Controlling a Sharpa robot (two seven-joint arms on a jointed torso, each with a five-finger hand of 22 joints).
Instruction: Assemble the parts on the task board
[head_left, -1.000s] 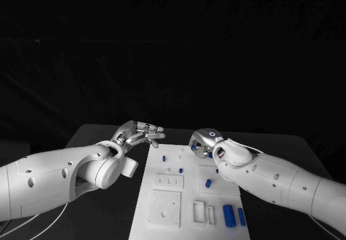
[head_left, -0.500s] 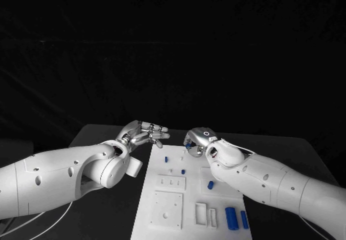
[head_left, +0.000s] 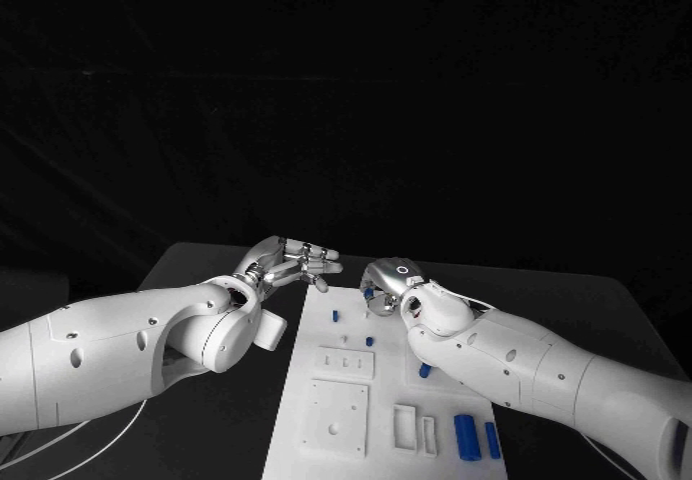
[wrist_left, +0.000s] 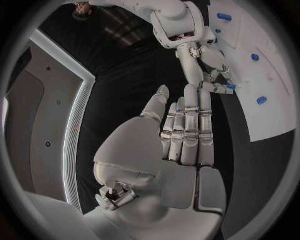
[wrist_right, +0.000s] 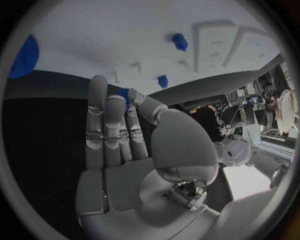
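- While low over the board's (head_left: 335, 420) far end, right hand (head_left: 387, 283) pinching a small blue part (wrist_right: 124, 93) at its fingers, likely for seating.
- Left hand (head_left: 289, 262) hovering beside, fingers extended, holding nothing.
- Other parts lying on board, counter (head_left: 202, 265) beneath.

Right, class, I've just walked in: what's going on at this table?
A two-armed robot is assembling small blue parts on a white board. Its right hand, at the board's far end, pinches a blue part in its fingertips. Its left hand hovers beside the board's far left corner, holding nothing. Other blue parts lie or stand on the board.
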